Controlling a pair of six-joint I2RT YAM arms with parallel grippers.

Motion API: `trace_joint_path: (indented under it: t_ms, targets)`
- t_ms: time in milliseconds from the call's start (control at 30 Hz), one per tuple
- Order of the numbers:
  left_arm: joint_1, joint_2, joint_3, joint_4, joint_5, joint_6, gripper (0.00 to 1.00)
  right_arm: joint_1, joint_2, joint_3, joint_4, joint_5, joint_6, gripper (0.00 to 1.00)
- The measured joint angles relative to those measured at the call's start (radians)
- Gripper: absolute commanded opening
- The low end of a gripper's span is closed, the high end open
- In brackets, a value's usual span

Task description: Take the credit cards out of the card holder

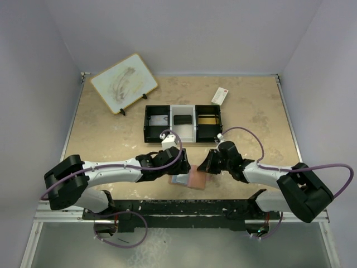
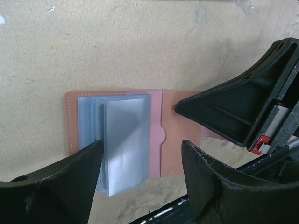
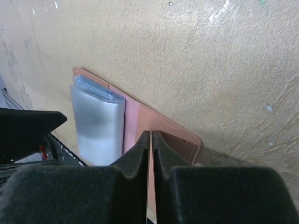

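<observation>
Top external view: open card holder (image 1: 196,180) lies flat on the table (image 1: 111,128) between both grippers, close to the arms' bases.
Right gripper (image 3: 151,136) looks closed on a thin salmon edge at its right flap. Left gripper (image 2: 141,145) hangs wide open and empty, straddling the clear pockets (image 2: 93,121), long axis pointing away from it, with a frosted pocket (image 2: 126,140) uppermost.

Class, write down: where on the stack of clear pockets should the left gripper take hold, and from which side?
Probably the stack of clear pockets' end that overhangs the card holder's leather edge, approached from that edge: the open left gripper brackets it, while the shut right gripper rests on the other flap.
</observation>
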Motion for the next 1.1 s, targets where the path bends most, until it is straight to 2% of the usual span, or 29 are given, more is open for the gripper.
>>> trace_joint_path:
  t_ms: [267,467,767,1100]
  targets:
    - [0.000,0.052,0.000,0.017,0.034,0.001,0.62,0.000,0.000,0.000,-0.001,0.002,0.004,0.08]
    - [0.000,0.052,0.000,0.020,0.045,0.001,0.61,0.000,-0.002,-0.002,-0.001,0.003,0.008,0.08]
    - [-0.001,0.015,-0.022,0.007,0.018,-0.003,0.66,0.000,-0.007,-0.004,-0.002,0.005,0.009,0.08]
    - [-0.001,0.013,-0.027,0.010,0.025,-0.008,0.64,0.000,-0.016,-0.010,-0.004,0.009,0.013,0.09]
